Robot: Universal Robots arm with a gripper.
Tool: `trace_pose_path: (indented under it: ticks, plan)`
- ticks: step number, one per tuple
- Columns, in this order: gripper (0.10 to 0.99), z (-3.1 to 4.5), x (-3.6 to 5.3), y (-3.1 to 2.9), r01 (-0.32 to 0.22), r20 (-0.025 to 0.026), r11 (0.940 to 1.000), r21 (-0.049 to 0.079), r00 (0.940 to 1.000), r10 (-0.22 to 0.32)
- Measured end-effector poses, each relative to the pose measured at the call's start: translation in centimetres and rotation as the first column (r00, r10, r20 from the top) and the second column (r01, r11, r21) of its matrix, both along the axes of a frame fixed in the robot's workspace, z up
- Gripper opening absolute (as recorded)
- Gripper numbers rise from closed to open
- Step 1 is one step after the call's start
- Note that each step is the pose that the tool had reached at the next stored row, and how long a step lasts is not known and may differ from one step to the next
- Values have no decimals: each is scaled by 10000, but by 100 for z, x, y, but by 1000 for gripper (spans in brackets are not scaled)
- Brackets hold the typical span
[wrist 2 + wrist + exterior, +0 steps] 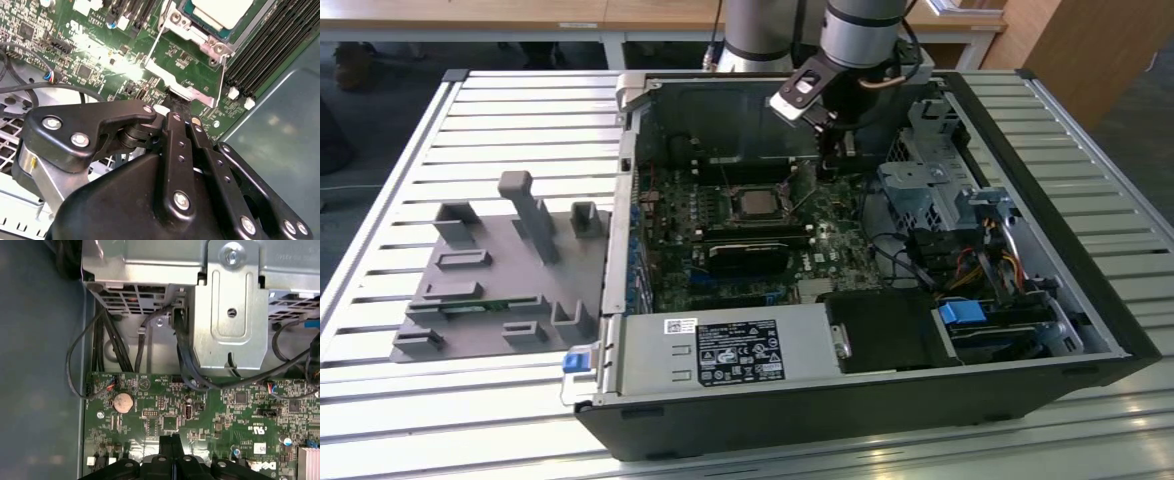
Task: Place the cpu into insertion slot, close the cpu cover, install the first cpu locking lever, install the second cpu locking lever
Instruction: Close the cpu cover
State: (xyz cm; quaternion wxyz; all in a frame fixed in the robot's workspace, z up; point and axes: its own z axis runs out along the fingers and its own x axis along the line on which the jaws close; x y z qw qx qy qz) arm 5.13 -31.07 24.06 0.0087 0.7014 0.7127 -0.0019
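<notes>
In the exterior view I am looking at an open computer case [1107, 330] lying on a slatted metal table [520, 120], with a grey moulded fixture [480, 300] beside it on the exterior view's left. The arm is standing over the case. Its gripper [829, 170] is hanging low over the green circuit board [834, 225], just beside the insertion slot [783, 196] on the exterior view's right. The cpu [754, 203] is sitting flat inside that slot, so I am judging the first step done. In the second wrist view the jaws are pressed together with nothing visible between them. The gripper's tip is touching, or nearly touching, a silvery tab [192, 92] at the socket's edge. The cpu cover [192, 30] is lying down around the chip's pale metal top, which I am reading as closed. Two thin wire levers [156, 42] are sticking up and out from the socket. Neither is hooked under its catch, so I am treating both lever steps as not yet done. In the first wrist view the fingertips [165, 445] are meeting in a tight seam above the board, near a round coin cell [123, 402]. Black cables [80, 355] and a metal drive cage [230, 315] are lying beyond.
</notes>
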Motion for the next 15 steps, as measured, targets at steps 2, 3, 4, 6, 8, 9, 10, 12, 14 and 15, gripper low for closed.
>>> trace_pose_path:
  ticks: [2, 3, 4, 6, 8, 9, 10, 12, 14, 15]
  plan:
    - [118, -1, -19, 0, 0, 0, 10000, -2, 10000, 0]
    - [118, -2, -29, 1, 0, 0, 10000, -1, 10000, 0]
    - [118, -3, -39, 1, -1, -1, 10000, -1, 10000, 1]
    - [118, -4, -62, 2, 0, 0, 10000, -1, 10000, 0]
    - [118, -6, -98, 3, 0, 0, 10000, -1, 10000, 0]
    - [118, -7, -117, 3, -1, 0, 10000, -1, 10000, 1]
    - [118, -8, -136, 4, -2, 0, 10000, -1, 10000, 2]
    - [118, -11, -176, 5, 1, 0, 10000, -1, 10000, -1]
    - [118, -14, -213, 6, 0, 0, 10000, 0, 10000, 0]
    - [118, -16, -233, 7, -1, 0, 10000, 1, 10000, 1]
